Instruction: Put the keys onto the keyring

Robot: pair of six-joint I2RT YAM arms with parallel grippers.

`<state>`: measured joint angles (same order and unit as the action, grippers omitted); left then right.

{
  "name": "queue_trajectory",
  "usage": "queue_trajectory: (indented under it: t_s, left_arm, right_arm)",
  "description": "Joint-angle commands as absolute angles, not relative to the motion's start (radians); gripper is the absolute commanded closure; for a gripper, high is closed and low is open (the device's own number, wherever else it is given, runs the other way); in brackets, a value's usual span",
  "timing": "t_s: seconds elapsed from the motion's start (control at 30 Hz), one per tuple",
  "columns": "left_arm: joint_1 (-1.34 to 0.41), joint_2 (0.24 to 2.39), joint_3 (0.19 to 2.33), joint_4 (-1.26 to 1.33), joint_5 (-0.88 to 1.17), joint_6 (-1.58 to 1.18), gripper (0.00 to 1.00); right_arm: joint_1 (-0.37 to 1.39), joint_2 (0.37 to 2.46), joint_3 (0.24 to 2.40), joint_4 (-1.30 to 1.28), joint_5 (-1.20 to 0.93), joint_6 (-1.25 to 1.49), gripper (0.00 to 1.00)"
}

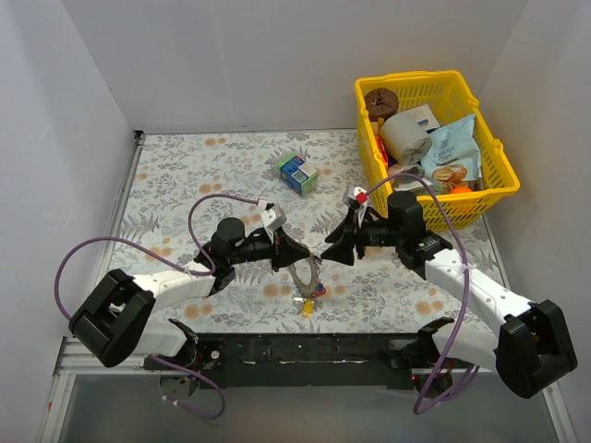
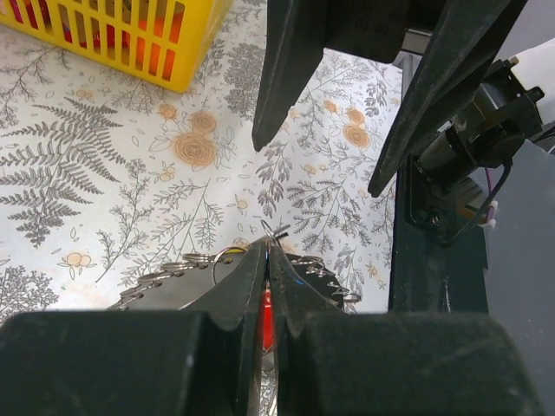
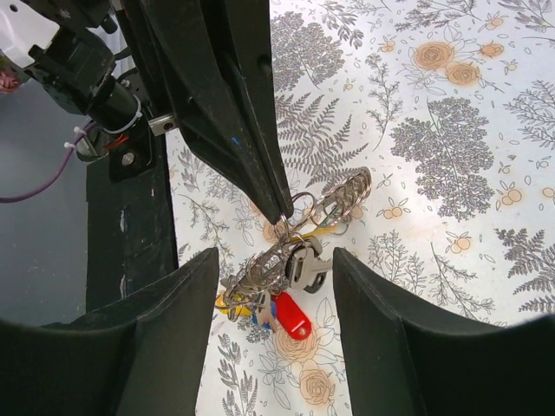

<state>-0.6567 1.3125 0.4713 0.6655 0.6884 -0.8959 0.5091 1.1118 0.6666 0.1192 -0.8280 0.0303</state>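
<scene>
Threading step, likely. Left end effector clamped on keyring, mid near edge of table. Keys bunched below. Right end effector apart, facing ring. Next: fine pinch on the keyring.

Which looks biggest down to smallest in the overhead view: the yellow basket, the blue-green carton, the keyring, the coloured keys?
1. yellow basket, by far the largest.
2. blue-green carton and keyring look about alike, so I won't rank them.
3. coloured keys, the smallest.
</scene>
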Motion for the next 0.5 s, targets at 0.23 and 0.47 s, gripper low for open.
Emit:
queue_trajectory:
  t_s: [0.23,0.47]
  left_arm:
    - [-0.663,1.315,0.417,0.911,0.657,-0.905,1.00]
    - [-0.676,1.348,0.384,1.040,0.646,-0.911,1.00]
  right_arm:
    - [0.492,1.163,0.652,0.218,-0.914,0.038,0.39]
    - [0.492,1.169,0.644,0.218,-0.922,0.017,0.40]
